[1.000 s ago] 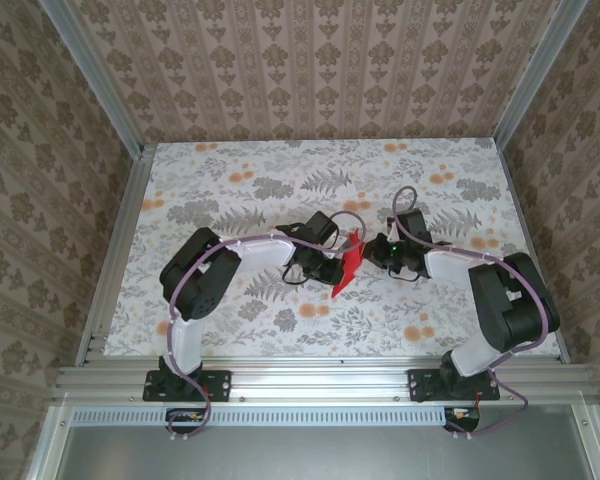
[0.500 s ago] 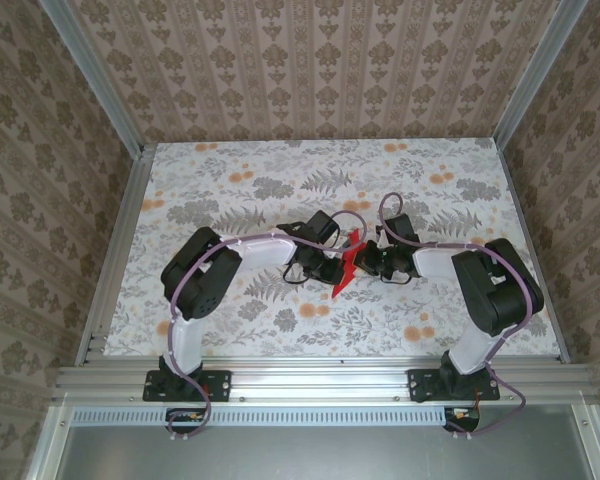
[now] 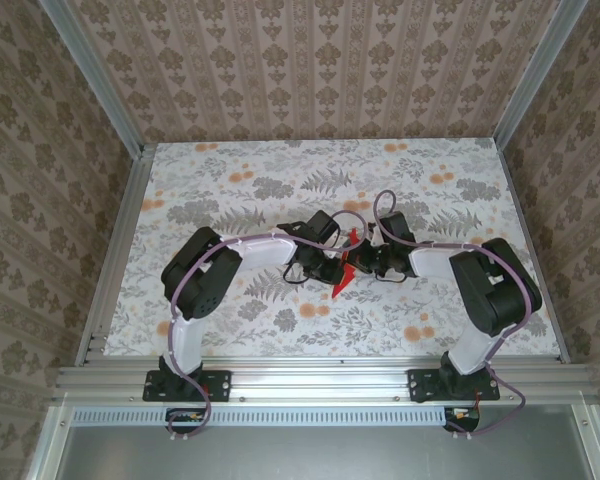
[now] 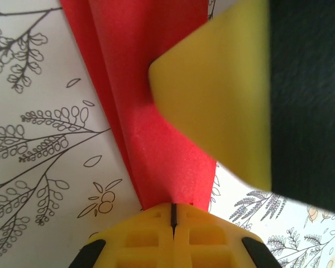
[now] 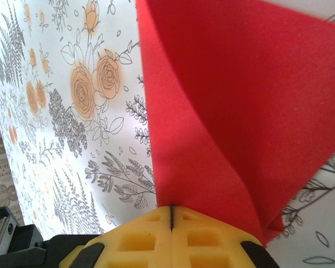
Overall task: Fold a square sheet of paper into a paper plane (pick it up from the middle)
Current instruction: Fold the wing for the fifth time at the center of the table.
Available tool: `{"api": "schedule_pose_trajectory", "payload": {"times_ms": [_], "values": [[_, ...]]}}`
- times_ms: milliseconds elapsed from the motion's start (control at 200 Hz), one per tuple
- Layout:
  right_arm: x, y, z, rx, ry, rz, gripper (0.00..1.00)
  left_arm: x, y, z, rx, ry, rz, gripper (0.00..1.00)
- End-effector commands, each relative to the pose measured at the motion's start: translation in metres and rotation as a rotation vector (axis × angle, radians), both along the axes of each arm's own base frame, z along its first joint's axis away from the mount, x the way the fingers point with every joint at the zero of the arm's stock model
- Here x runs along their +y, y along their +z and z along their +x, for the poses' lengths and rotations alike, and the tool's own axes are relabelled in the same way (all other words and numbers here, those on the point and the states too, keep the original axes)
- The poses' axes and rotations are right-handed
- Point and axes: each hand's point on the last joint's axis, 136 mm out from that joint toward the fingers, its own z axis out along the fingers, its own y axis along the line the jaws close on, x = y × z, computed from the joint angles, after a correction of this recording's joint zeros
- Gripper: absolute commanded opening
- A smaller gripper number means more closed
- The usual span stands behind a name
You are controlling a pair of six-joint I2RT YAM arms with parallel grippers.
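Tabletop point(image 3: 230, 180): floral print.
Left arm point(image 3: 250, 250): elbow bent, forearm reaching right.
Left gripper point(image 3: 330, 268): jaws pinching the red paper point(image 3: 346, 274).
Paper's place: folded, at tabletop centre, between both grippers.
Right gripper point(image 3: 368, 262): jaws pinching the same paper.
Right arm point(image 3: 440, 262): elbow bent, reaching left.

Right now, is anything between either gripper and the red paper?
Nothing visible stands between them. The left gripper and the right gripper are both shut on the red paper, one from each side. In each wrist view the paper runs straight into the closed jaws.
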Motion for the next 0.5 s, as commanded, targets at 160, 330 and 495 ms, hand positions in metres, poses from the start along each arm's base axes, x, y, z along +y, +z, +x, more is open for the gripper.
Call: {"api": "schedule_pose_trajectory", "payload": {"times_ms": [160, 330, 495], "values": [[-0.005, -0.03, -0.002, 0.078, -0.043, -0.037, 0.02, 0.028, -0.034, -0.019, 0.061, -0.012, 0.152, 0.0], [-0.014, -0.041, -0.005, 0.106, -0.067, -0.092, 0.02, 0.018, -0.009, -0.009, 0.035, 0.014, 0.07, 0.0], [-0.015, -0.045, -0.007, 0.117, -0.068, -0.1, 0.02, -0.005, 0.043, 0.01, -0.009, 0.068, -0.144, 0.16]]}}
